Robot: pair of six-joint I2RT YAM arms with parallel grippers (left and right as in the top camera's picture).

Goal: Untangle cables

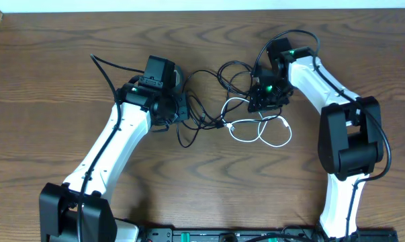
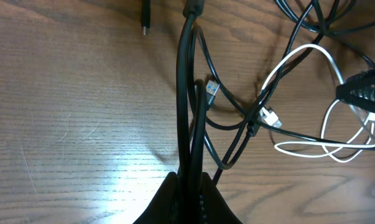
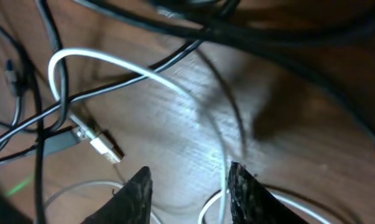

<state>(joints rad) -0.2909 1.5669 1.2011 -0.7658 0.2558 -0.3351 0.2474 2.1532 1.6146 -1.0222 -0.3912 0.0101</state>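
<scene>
1. Left gripper (image 2: 188,186): jaws clenched on the black cable (image 2: 186,93). In the left wrist view the cable leaves the closed fingertips toward 12 o'clock and reaches the upper frame edge. A 2nd black strand runs just beside it for the lower part of that run.

2. A black plug (image 2: 212,89) with a blue insert lies just beside these strands, at 3 o'clock from them. Farther toward 3 o'clock, black strands cross the white cable (image 2: 299,56). The white plug (image 2: 271,116) sits at that crossing.

3. Right gripper (image 3: 190,180): jaws released. In the right wrist view the 2 fingertips stand apart with bare table (image 1: 54,54) between them. The white cable passes through this gap, close to the fingertip at 3 o'clock, and is not pinched. Whether it touches that fingertip cannot be told.

4. From the gap the white cable rises toward 12 o'clock and arcs over toward 10 o'clock, where a black strand crosses it. The white plug, with a metal tip, lies at 9 o'clock from the jaws.

5. Overhead view: the white cable lies in loops at 6 o'clock from the right gripper. The black cable's loops lie between the 2 grippers, at 3 o'clock from the left gripper and 9 o'clock from the right gripper. Both cables overlap there.
</scene>
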